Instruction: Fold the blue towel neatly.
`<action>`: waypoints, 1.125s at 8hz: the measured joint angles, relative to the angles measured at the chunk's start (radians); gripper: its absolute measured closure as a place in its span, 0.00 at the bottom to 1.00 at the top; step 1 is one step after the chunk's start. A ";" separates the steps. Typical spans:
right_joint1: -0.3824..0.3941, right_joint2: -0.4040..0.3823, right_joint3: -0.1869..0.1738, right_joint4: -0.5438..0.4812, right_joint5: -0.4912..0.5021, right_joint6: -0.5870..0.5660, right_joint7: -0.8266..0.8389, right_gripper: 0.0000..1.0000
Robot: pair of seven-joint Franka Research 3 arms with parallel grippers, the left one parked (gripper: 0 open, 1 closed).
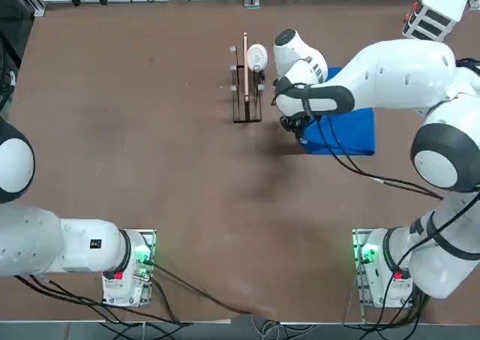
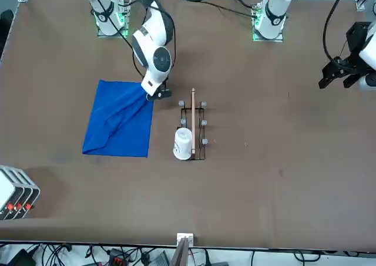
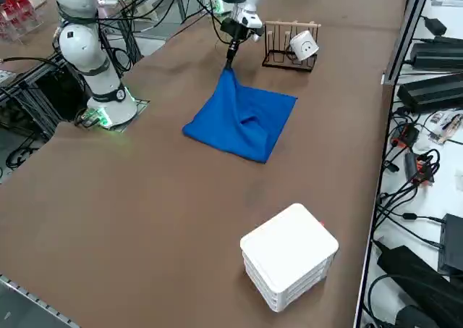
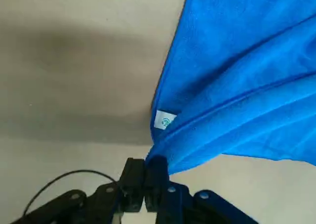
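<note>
- A brown tabletop (image 1: pixel 202 182) spreads under everything, with black cables (image 2: pixel 64 251) and other electronics lying on a white surface past its far edge.
- The blue towel (image 3: pixel 242 118) lies on the far part of the table, on the robot's right-hand side; most of it rests flat, with soft wrinkles.
- One corner of the towel is drawn up off the table into a narrow, gathered peak.
- The right gripper (image 4: pixel 147 167) is at that raised corner, its two fingers shut on the cloth, with just a thin pinch of fabric between them.
- From the pinch, long rounded creases fan out across the towel in the right wrist view.
- A small white tag (image 4: pixel 164 119) with a green mark shows at the towel's edge, near the fingers.
- The right arm (image 1: pixel 390 73) reaches over the towel and hides part of it from the overhead camera.
- To the robot's left of the towel, and apart from it, stands a dark wire rack (image 3: pixel 289 56) with a light wooden top.
- A white mug (image 3: pixel 304 45) sits tilted on the rack.
- Near the table's far right corner stands a white, slatted container (image 3: pixel 289 255) with a flat top, well apart from the towel.
</note>
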 joint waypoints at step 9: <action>0.035 0.060 -0.001 0.001 -0.008 -0.055 0.016 0.94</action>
